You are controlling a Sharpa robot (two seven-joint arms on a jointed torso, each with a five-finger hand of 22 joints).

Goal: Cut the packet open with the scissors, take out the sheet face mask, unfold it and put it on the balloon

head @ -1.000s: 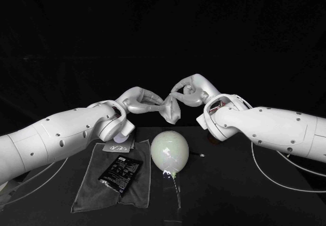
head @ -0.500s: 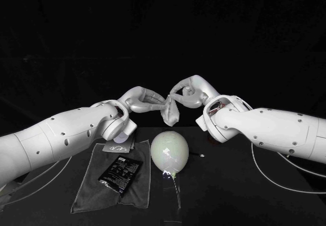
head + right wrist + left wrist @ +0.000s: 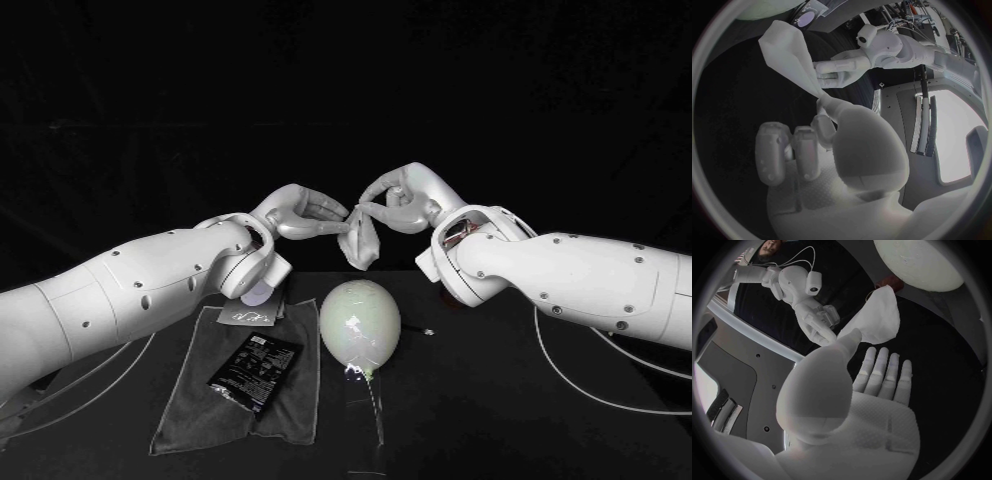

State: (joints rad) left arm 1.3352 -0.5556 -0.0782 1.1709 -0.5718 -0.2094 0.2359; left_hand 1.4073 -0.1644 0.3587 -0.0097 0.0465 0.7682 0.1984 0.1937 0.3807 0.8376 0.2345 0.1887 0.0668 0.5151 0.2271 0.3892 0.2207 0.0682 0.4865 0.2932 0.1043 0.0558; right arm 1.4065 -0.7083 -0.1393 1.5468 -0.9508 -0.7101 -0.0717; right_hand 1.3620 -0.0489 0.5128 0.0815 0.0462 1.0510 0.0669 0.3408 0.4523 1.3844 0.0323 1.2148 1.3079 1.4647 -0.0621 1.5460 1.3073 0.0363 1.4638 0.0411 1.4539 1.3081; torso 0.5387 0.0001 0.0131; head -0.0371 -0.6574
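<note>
Head view — mask (image 3: 362, 242) apart above balloon (image 3: 361, 320)

One balloon (image 3: 361, 320), one face mask (image 3: 364, 240), one packet (image 3: 255, 368), one grey cloth (image 3: 238, 405), two hands: left hand (image 3: 300, 215), right hand (image 3: 400, 200).

Here's the left hand (image 3: 848, 405) in the foreground, thumb raised and pressed to the narrow, gathered end of the sheet face mask (image 3: 878, 320). The mask is a folded white wedge that fans out wide away from that pinch and hangs clear of the black table (image 3: 942, 340). The right hand (image 3: 820, 325) meets the mask at the same narrow end, its fingertips just beside the left thumb. The left hand's other fingers (image 3: 882, 371) stand straight and together, just short of the mask. Beyond the mask's wide end sits the pale balloon (image 3: 920, 262).
</note>
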